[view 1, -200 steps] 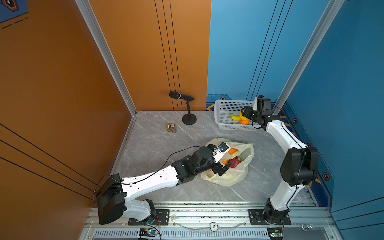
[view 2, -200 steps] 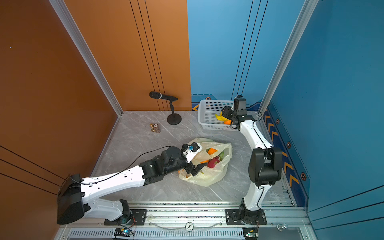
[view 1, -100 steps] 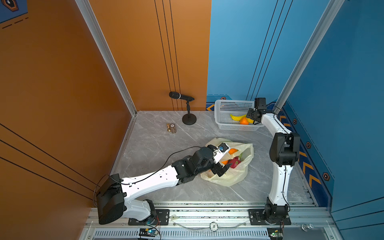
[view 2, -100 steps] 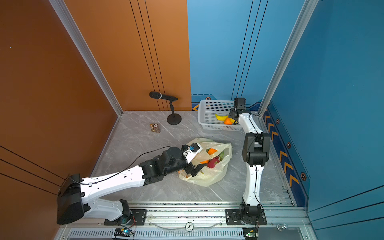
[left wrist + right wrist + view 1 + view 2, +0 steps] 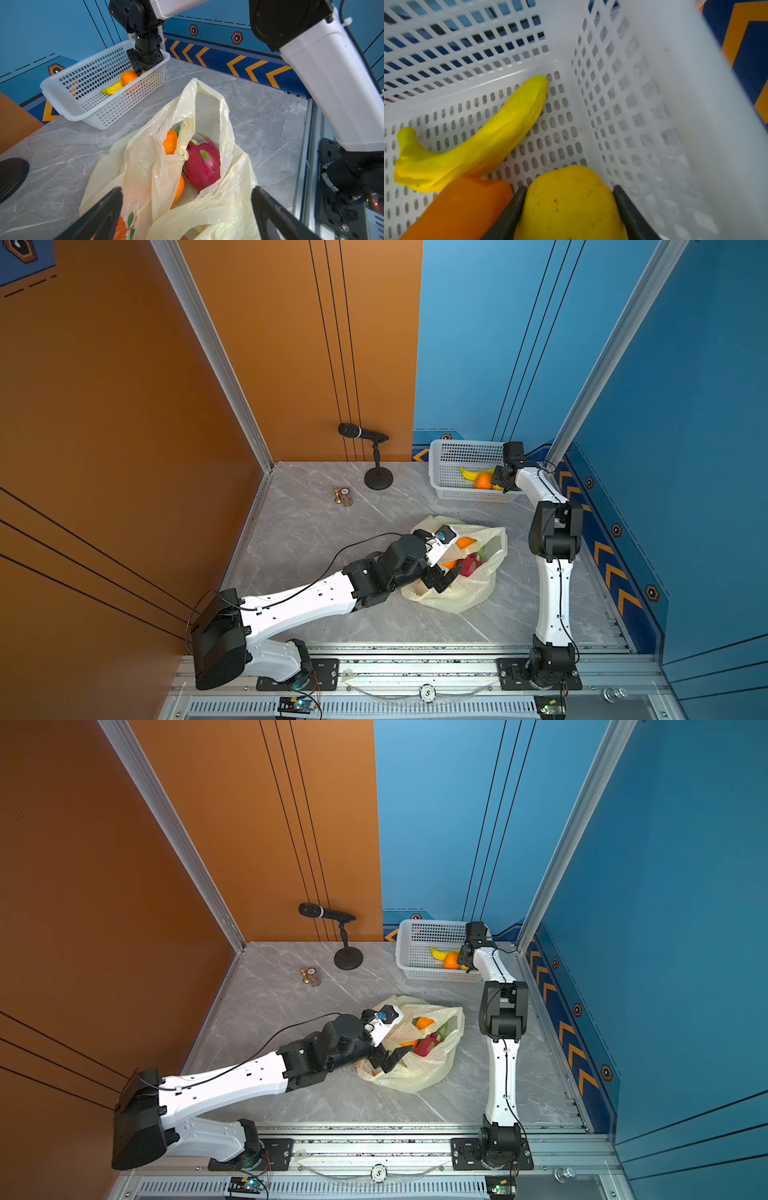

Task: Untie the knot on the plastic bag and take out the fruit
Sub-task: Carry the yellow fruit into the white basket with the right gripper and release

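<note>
Your left gripper (image 5: 186, 188), spread wide, faces the dragon fruit (image 5: 202, 164) straight ahead in the plastic bag (image 5: 141, 162); your right gripper (image 5: 570, 187) pinches the lemon (image 5: 571, 207).

White arm links (image 5: 299, 605), black joints (image 5: 555, 533), thin black cable (image 5: 353, 546)

Seemingly a robot-lab test booth: orange wall (image 5: 124, 406), blue wall (image 5: 685, 406), aluminium mounting rail (image 5: 415, 668), marble-look tabletop (image 5: 316, 531)
</note>
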Available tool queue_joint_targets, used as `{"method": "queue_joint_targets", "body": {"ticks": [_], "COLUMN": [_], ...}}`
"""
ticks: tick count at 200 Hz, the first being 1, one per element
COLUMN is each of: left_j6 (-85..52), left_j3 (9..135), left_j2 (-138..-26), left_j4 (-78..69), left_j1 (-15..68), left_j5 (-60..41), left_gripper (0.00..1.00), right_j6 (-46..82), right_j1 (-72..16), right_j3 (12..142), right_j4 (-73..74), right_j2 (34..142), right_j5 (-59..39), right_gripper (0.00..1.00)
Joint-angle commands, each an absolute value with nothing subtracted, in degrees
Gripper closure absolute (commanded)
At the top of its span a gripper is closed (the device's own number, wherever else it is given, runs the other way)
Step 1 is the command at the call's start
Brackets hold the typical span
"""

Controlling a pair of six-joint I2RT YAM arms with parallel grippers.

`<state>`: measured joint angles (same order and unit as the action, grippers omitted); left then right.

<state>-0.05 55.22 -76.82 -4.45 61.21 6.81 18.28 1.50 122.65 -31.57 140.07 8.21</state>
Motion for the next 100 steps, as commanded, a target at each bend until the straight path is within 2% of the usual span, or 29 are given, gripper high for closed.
{"method": "queue_joint_targets", "body": {"ticks": [1,29,46,67,97,100], "left_j6": [-1.58,-3.61,-5.15,-6.54,-11.04,-11.69], "left_j3": [56.65,56.92,56.79,56.56,57.27,57.38], "left_j2": [-75.75,-76.26,-76.37,-76.45,-77.13,-77.23], "left_j4": [-3.90,-2.92,-2.46,-2.05,0.71,1.12], "left_j1": [62.09,62.10,62.10,62.05,61.51,61.38], "left_j5": [9.82,11.95,13.30,13.57,14.04,14.00], "left_gripper": [0.03,0.00,0.04,0.08,0.12,0.17], "right_j6": [19.16,19.41,19.52,20.28,21.47,21.68], "right_j1": [1.16,0.97,0.97,0.97,0.96,0.97], "right_j3": [124.27,122.87,121.16,117.14,109.82,108.87], "right_j4": [-34.19,-34.31,-34.04,-32.07,-29.41,-29.10], "right_j2": [139.89,136.95,134.13,129.30,120.40,119.39], "right_j5": [6.46,6.97,6.83,6.28,5.01,4.82], "right_gripper": [0.44,0.26,0.18,0.14,0.13,0.13]}}
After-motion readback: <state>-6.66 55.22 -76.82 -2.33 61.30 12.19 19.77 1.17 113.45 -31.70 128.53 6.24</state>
